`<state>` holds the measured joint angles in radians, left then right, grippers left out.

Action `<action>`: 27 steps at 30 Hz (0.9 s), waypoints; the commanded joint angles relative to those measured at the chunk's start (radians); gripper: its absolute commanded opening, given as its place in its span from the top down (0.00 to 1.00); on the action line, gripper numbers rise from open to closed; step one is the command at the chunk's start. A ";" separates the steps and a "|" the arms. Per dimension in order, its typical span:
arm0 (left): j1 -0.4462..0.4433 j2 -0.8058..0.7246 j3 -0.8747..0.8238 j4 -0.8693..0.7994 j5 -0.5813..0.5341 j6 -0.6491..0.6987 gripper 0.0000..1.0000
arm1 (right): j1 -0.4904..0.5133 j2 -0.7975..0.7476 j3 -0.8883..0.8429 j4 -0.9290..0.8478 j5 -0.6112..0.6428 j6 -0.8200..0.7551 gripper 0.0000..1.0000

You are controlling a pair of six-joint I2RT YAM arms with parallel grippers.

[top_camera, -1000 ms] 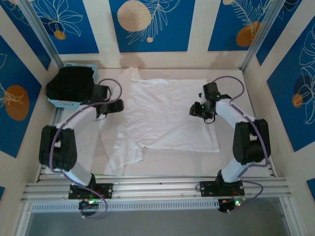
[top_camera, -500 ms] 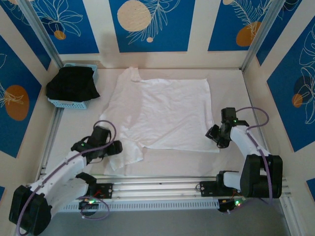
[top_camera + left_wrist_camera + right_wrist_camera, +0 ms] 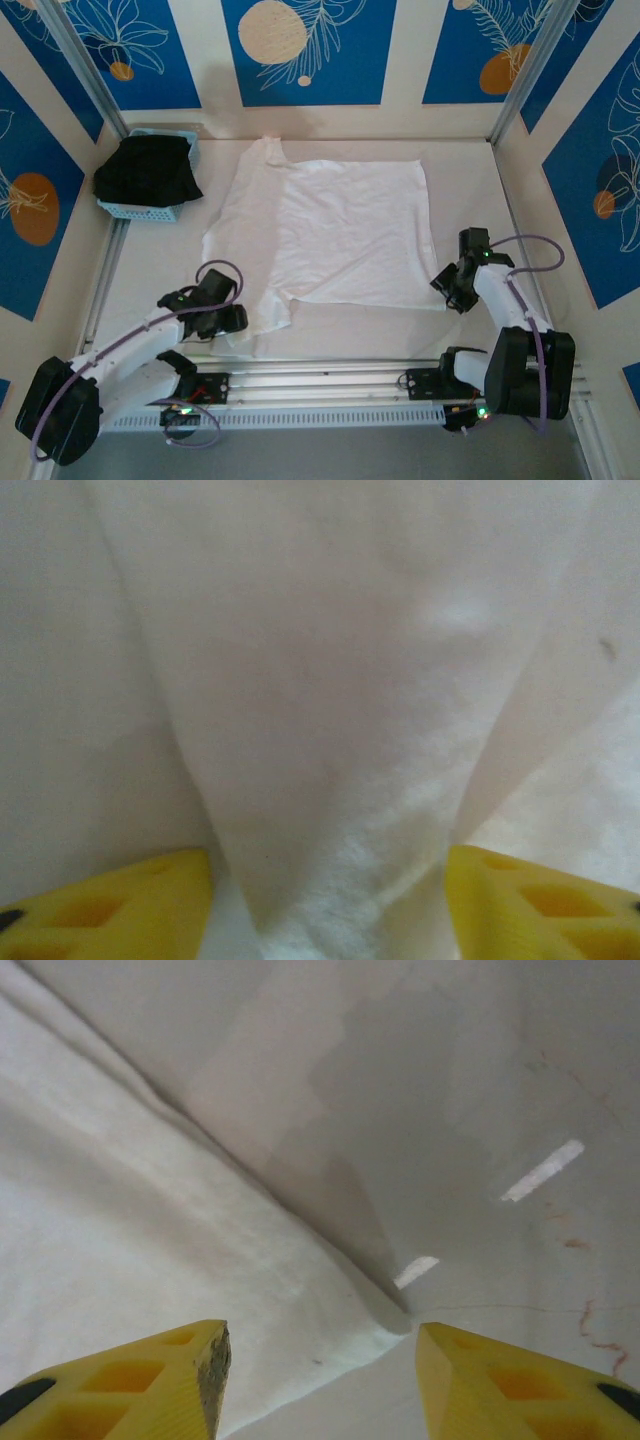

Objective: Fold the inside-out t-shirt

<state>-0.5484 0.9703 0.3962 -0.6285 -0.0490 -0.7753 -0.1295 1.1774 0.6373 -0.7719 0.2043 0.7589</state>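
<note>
I'm watching the left gripper (image 3: 230, 319), spread, straddling a fold of the t-shirt (image 3: 345, 230) lower left; the right gripper (image 3: 446, 290), also spread, is facing its lower-right corner.

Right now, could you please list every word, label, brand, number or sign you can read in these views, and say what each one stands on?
No readable text in these views.
t-shirt: plain white cloth, no legible print; one tiny dark speck in the left wrist view is too small to read.
wall panels: blue with drawn leaves and circles, no letters.
basket and black garment: no label to be seen.
</note>
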 commanded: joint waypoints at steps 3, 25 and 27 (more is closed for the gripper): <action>-0.024 0.045 -0.051 0.137 0.117 -0.014 0.54 | -0.003 0.135 -0.004 0.003 -0.036 0.010 0.48; -0.016 -0.148 0.716 -0.020 -0.263 0.438 1.00 | 0.009 -0.243 0.498 0.018 -0.129 -0.260 0.97; -0.018 -0.111 0.890 -0.044 -0.323 0.517 1.00 | 0.007 -0.249 0.624 0.009 -0.115 -0.285 0.97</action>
<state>-0.5598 0.8452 1.1141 -0.6312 -0.2207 -0.4381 -0.1192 0.9504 1.1484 -0.7475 0.0971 0.5430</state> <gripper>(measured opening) 0.043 0.059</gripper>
